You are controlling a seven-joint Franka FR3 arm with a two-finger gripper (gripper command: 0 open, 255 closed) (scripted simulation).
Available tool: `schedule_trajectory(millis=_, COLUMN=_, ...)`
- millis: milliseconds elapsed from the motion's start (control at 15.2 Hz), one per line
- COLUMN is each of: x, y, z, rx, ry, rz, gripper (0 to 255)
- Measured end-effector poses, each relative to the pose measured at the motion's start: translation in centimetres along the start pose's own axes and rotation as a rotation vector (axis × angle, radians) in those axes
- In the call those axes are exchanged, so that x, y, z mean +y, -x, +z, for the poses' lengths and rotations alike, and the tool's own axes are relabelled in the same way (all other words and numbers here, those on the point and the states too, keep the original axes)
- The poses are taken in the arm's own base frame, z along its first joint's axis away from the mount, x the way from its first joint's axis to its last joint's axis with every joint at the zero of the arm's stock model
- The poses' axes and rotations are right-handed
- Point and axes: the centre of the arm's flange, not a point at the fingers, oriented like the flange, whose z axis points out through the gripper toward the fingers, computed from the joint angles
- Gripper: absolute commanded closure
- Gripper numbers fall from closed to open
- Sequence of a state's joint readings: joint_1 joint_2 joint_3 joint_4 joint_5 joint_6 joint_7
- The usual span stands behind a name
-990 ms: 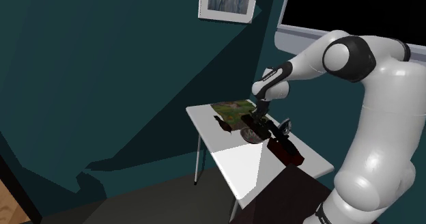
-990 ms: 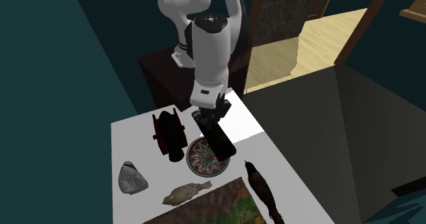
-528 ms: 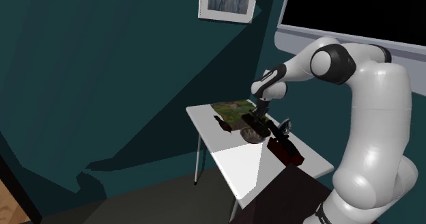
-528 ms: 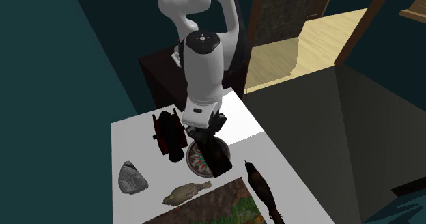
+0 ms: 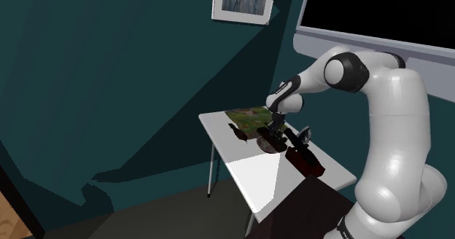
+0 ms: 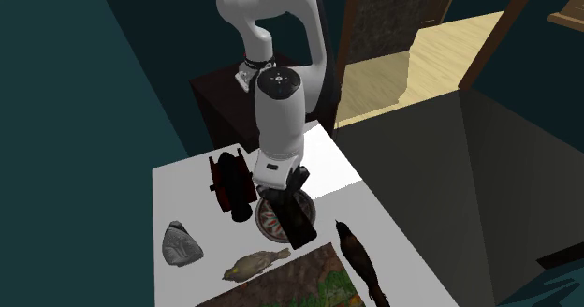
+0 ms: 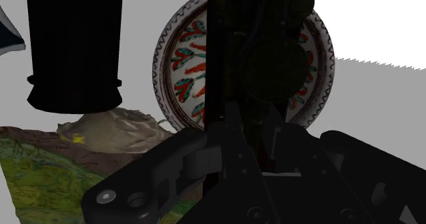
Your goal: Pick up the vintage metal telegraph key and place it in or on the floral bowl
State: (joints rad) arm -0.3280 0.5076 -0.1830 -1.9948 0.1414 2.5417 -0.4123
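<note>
Wrist view: we see the gripper clasping the dark key, which hangs over the bowl; whether it touches the bowl's inside we cannot tell.

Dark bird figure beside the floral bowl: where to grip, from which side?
Across the body of the dark bird figure, near mid-length, coming straight down from above. It lies flat on the white table, long and slim, so the fingers would span its narrow width.

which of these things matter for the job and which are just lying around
Job: telegraph key, floral bowl, gripper clasping the key.
Lying about: yellowish bird, dark bird, grey lump, dark red-and-black object, patterned sheet.
</note>
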Motion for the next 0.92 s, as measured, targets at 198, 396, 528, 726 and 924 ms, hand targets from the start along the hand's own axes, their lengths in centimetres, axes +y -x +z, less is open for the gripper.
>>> schedule_trajectory(millis=198, x=-0.1, y=0.3, z=1.6, rx=0.000, ry=0.000, rz=0.000, gripper=255)
schedule_trajectory(millis=396, x=-0.1, y=0.2, z=1.8, rx=0.003, ry=0.001, rz=0.000, gripper=255)
schedule_trajectory(millis=528, x=-0.1, y=0.2, z=1.8, rx=0.003, ry=0.001, rz=0.000, gripper=255)
schedule_trajectory(millis=726, x=-0.1, y=0.2, z=1.8, rx=0.002, ry=0.001, rz=0.000, gripper=0)
schedule_trajectory(millis=924, x=-0.1, y=0.2, z=1.9, rx=0.001, ry=0.000, rz=0.000, gripper=0)
